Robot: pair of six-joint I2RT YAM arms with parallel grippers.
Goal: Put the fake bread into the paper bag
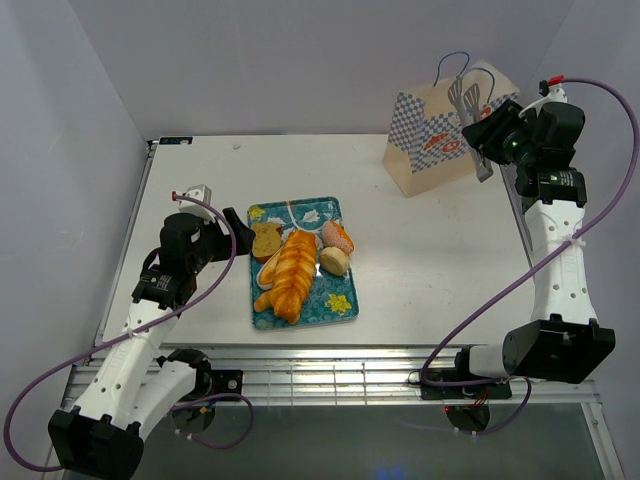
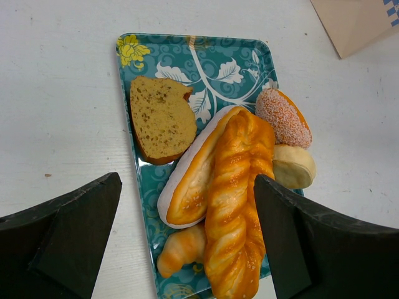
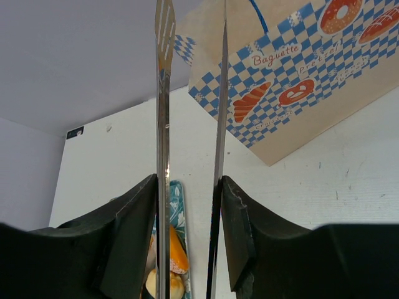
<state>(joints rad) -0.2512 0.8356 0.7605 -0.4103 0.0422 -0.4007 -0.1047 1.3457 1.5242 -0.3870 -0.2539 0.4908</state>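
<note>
Several fake bread pieces lie on a blue patterned tray [image 1: 335,303]: a braided loaf [image 2: 240,205], a toast slice [image 2: 161,118], a croissant [image 2: 181,249], a sugared roll [image 2: 283,117] and a round bun [image 2: 293,166]. My left gripper [image 2: 187,180] hangs open beside the tray's left edge, holding nothing. The checked paper bag [image 1: 430,150] stands upright at the far right. My right gripper [image 3: 189,180] holds metal tongs [image 3: 161,93], raised beside the bag's top. The tong blades [image 1: 467,98] stand apart with nothing between them.
White walls close in the table at the back and both sides. The bag's blue cord handles [image 1: 452,62] stick up above its mouth. Bare tabletop [image 1: 440,250] lies between tray and bag.
</note>
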